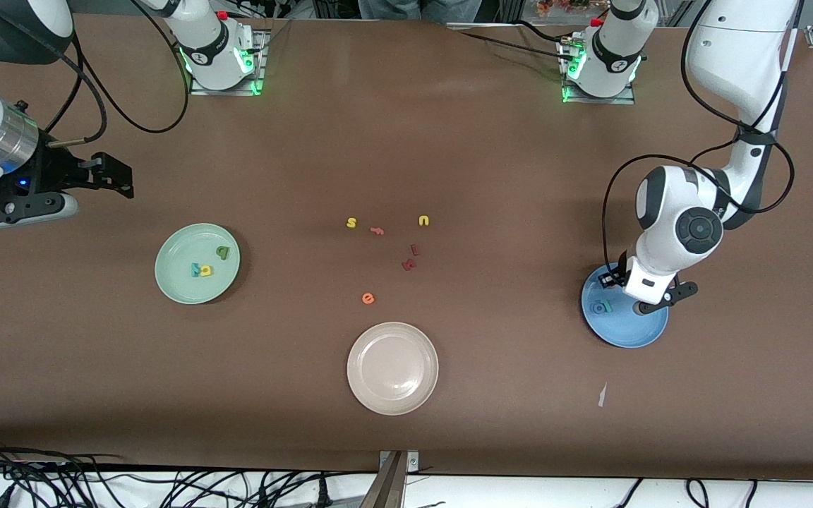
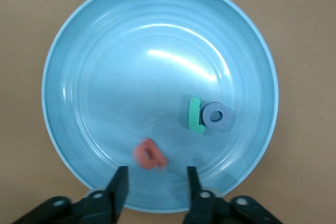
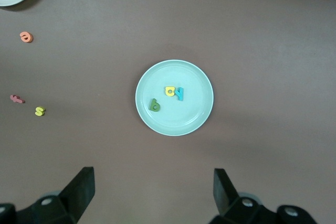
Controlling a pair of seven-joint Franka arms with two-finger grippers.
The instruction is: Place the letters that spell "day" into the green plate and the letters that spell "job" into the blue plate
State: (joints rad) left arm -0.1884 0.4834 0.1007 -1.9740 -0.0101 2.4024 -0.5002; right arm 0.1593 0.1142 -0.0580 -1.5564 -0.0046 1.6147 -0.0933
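The blue plate (image 1: 632, 335) (image 2: 131, 72) lies at the left arm's end of the table. In it lie the teal "j" (image 2: 195, 115) and the blue "o" (image 2: 218, 117), touching, and a blurred salmon "b" (image 2: 149, 154). My left gripper (image 2: 155, 174) (image 1: 645, 295) hangs over that plate, open, with the "b" just clear of its fingertips. The green plate (image 1: 179, 283) (image 3: 195, 115) holds the olive-green letter (image 3: 155, 105), the yellow one (image 3: 170, 91) and the teal "y" (image 3: 180, 94). My right gripper (image 1: 113, 176) (image 3: 155, 179) waits open and empty at the right arm's end.
A beige plate (image 1: 392, 367) lies nearest the front camera. Mid-table lie a yellow "s" (image 1: 351, 223), a pink letter (image 1: 377, 230), a yellow "u" (image 1: 423, 221), two dark red letters (image 1: 410, 261) and an orange "e" (image 1: 368, 298). A paper scrap (image 1: 602, 395) lies near the blue plate.
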